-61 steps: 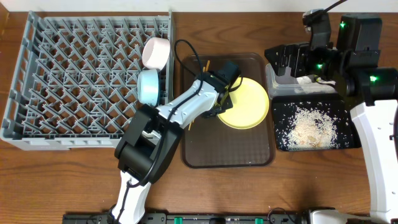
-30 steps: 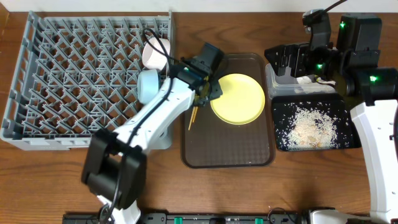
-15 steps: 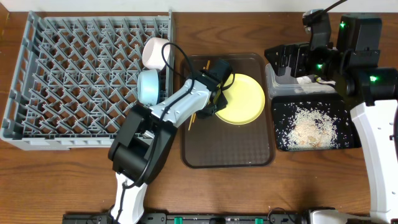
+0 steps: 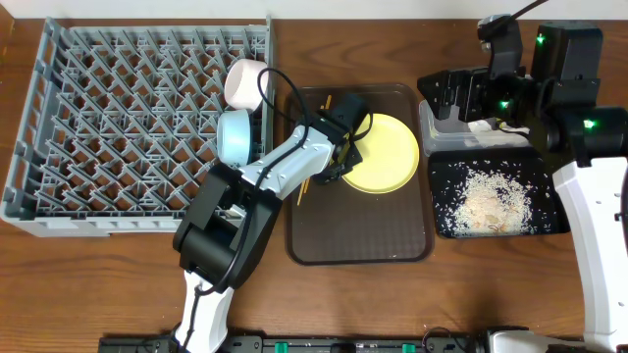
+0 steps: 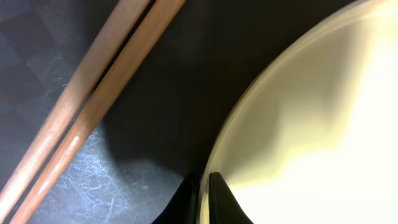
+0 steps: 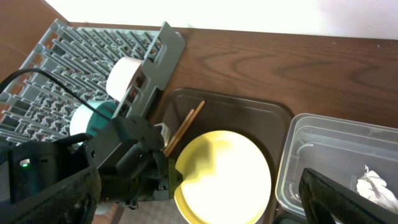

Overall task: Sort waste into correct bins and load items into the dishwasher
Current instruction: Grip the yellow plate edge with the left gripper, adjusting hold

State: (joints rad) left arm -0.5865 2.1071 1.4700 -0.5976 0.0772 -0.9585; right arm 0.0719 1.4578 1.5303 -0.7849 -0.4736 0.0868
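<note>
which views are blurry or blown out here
Left wrist: too close, chopsticks soft, yellow plate blown out toward the right, dark shadow on the brown tray between. Right wrist: white glare top left, its own fingers dark blurs. Overhead: sharp, evenly lit.

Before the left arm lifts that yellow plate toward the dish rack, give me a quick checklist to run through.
1. Left claw shut on the yellow plate rim: ok.
2. Chopsticks apart from the plate, on the brown tray: ok.
3. Visible plate surface free of scraps: ok.
4. Open pegs in the dish rack: ok.
5. Right claw open over the clear tub, off the path: ok.
6. Grip firm enough to lift: cannot tell.
</note>
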